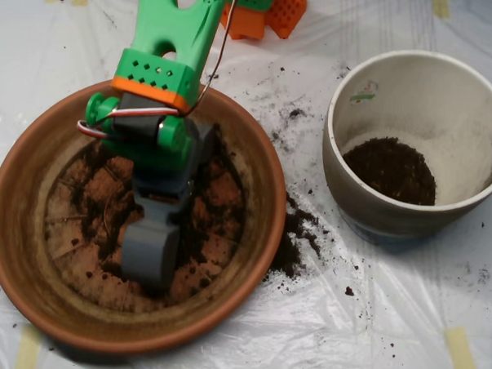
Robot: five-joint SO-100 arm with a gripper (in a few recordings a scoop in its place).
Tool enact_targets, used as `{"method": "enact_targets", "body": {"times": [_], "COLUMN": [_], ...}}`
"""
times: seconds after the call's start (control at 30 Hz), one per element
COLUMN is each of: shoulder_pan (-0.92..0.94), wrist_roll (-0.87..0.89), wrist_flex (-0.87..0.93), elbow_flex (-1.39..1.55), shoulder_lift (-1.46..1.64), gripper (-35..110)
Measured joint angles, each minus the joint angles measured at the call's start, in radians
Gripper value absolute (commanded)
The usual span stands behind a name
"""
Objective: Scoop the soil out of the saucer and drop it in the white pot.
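Observation:
The terracotta saucer [20, 224] lies at the left, its ridged base partly bare. Dark soil [220, 208] is scattered in thin patches and crumbs across that base. My grey scoop [151, 254] hangs from the green arm and points down into the saucer's middle, its tip at the base among the crumbs. Its two shells look pressed together. The white pot [397, 85] stands at the right, upright, with a green mark near its rim. A layer of dark soil [391, 169] lies on its bottom.
Spilled soil [297, 236] lies on the white plastic sheet between saucer and pot, with fine crumbs scattered around. An orange block [274, 10] sits at the top edge behind the arm. Tape strips [463, 353] hold the sheet down.

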Motion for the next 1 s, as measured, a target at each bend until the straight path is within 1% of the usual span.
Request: {"method": "enact_targets", "body": {"times": [0.23, 0.4, 0.5, 0.6, 0.77, 0.8, 0.87, 1.0], "shoulder_pan": [-0.003, -0.005, -0.003, -0.003, -0.005, -0.008, -0.017, -0.038], "wrist_roll": [-0.008, -0.014, -0.023, -0.032, -0.040, -0.044, -0.028, -0.008], "wrist_flex": [-0.018, -0.026, -0.031, -0.089, -0.224, -0.253, -0.304, -0.393], "elbow_flex": [-0.029, -0.048, -0.043, 0.023, 0.221, 0.262, 0.347, 0.531], "shoulder_lift": [-0.005, -0.005, 0.002, 0.041, 0.178, 0.212, 0.282, 0.437], "gripper": [51, 47, 47, 45, 29, 22, 14, 4]}}
